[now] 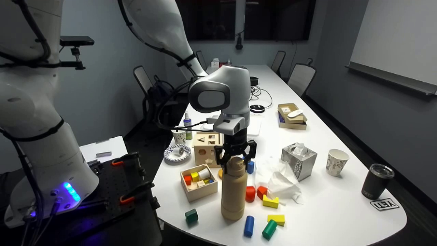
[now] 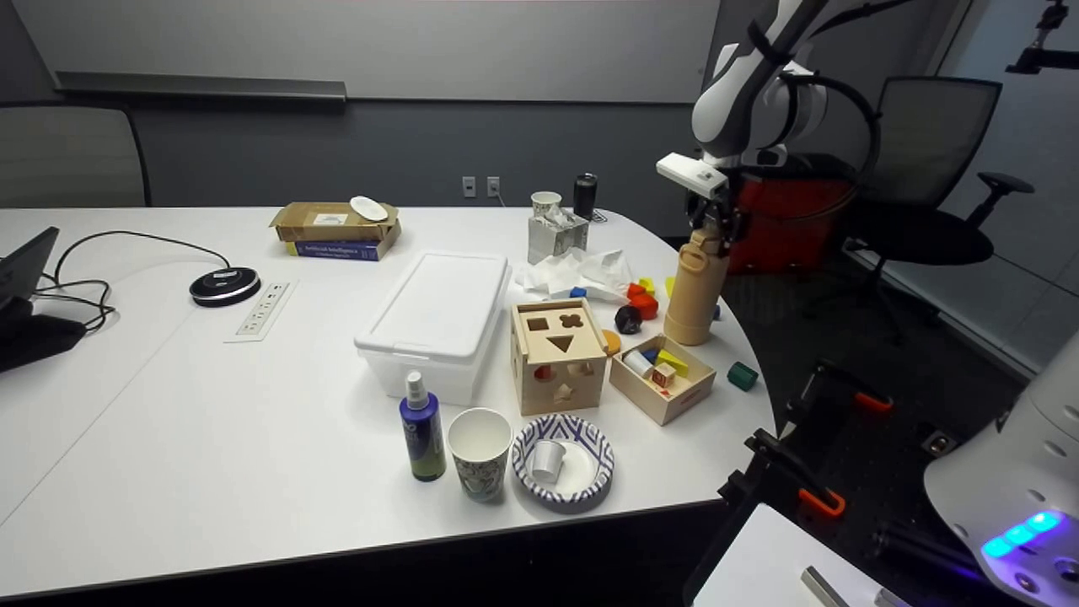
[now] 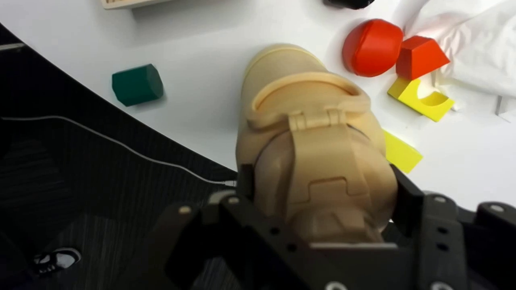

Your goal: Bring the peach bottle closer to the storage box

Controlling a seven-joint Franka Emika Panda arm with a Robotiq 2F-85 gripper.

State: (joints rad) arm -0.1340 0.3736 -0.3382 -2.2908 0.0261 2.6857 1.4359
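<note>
Gripping peach bottle [image 1: 234, 194] by lid [image 3: 324, 157], hand [image 1: 236, 166] well apart from storage box [image 2: 442, 295].

The table [image 1: 324, 218] is bright, the walls [image 1: 109, 68] dim

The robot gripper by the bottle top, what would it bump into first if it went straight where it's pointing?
Most likely the lid of the peach bottle: the gripper points down at it, with fingers on either side. Any gap above the lid is hard to judge.
</note>
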